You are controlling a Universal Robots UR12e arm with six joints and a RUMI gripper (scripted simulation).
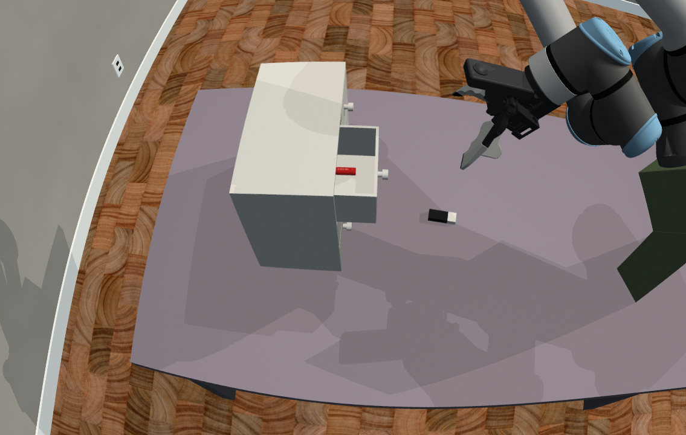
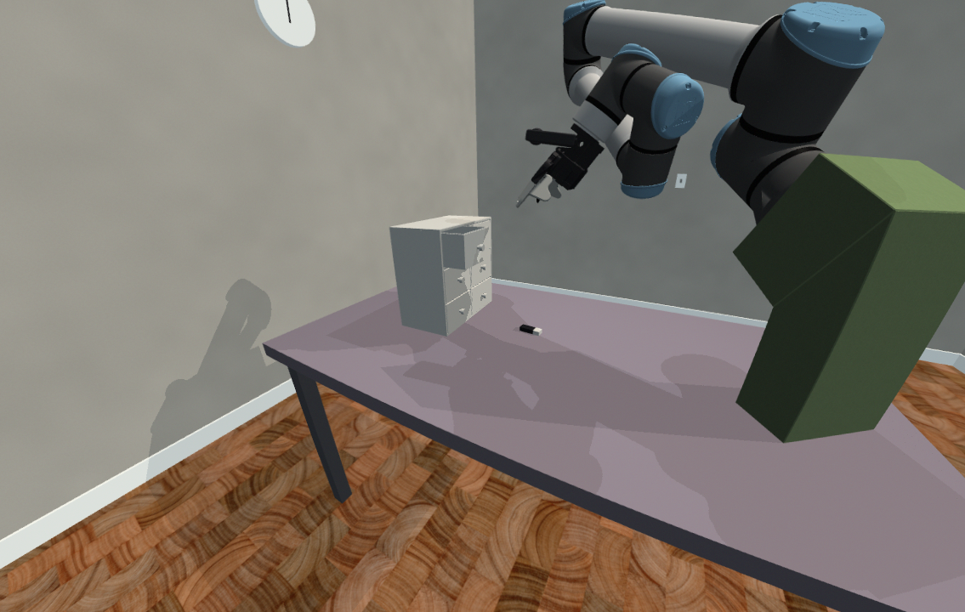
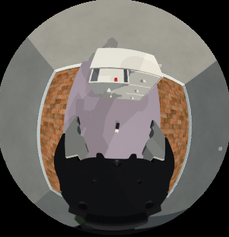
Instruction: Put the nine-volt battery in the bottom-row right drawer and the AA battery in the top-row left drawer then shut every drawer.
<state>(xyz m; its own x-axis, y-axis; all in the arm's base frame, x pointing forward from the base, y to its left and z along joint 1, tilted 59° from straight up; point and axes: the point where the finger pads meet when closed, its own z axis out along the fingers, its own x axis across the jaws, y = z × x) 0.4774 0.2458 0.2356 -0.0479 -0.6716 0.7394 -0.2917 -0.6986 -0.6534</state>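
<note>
The white chest (image 1: 280, 140) (image 2: 418, 277) (image 3: 126, 58) stands upright, with three rows of two drawers. Its top-left drawer (image 1: 365, 182) (image 2: 453, 251) (image 3: 102, 78) is pulled partway out; the other drawers look shut. A red cylinder, the AA battery (image 1: 345, 170) (image 3: 116, 79), lies in that open drawer, partly under the chest top in the top view. A black block with a white end (image 1: 438, 215) (image 2: 526, 329) (image 3: 117, 126) lies on the table before the chest; it may be the nine-volt battery. My gripper (image 1: 457, 130) (image 2: 527, 202) (image 3: 115, 119) is open and empty, well above the table and clear of the chest.
The purple-grey table (image 1: 258, 373) (image 2: 607, 456) carries the chest near one end. A green pedestal (image 1: 680, 200) (image 2: 851, 320) under the arm's base stands at the other end. The open drawer and its knob (image 1: 383, 174) jut out from the chest front.
</note>
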